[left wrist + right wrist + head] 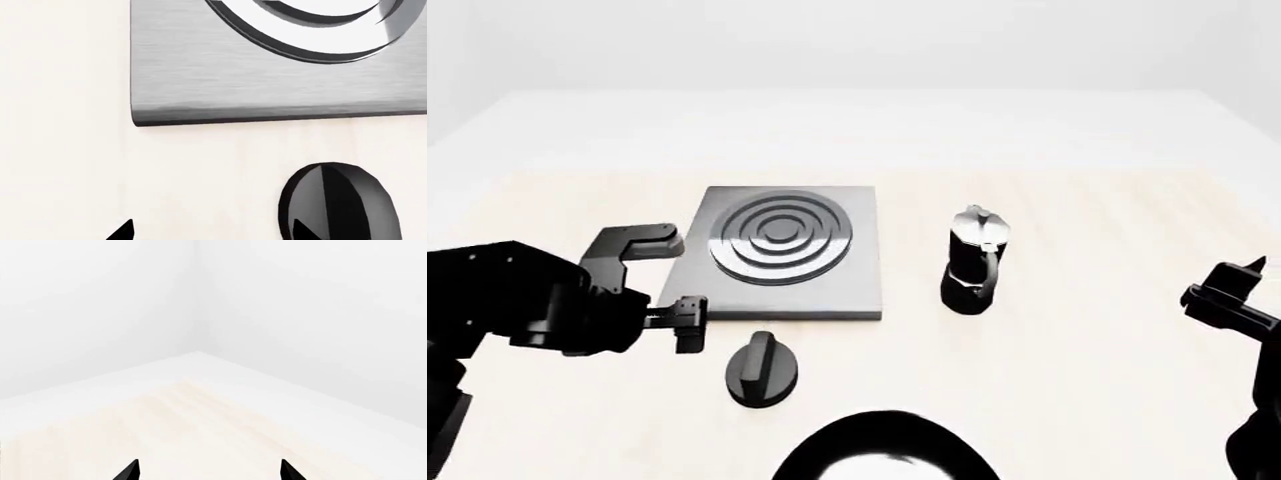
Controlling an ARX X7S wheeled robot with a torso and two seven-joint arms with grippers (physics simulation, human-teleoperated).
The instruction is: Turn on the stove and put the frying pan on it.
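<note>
The grey stove (785,255) with raised burner rings lies flat on the table; its corner shows in the left wrist view (267,80). Its black round knob (761,368) sits in front of it and shows in the left wrist view (340,202). The frying pan (888,450), black and glossy inside, shows only in part at the head view's lower edge; its handle is out of view. My left gripper (689,322) (212,231) is open and empty, just left of the knob. My right gripper (1228,290) (209,471) is open and empty at the far right, facing bare table.
A black-and-silver moka pot (976,262) stands upright right of the stove. The pale wooden table (1068,380) stretches wide, with its far edge against white walls (200,300).
</note>
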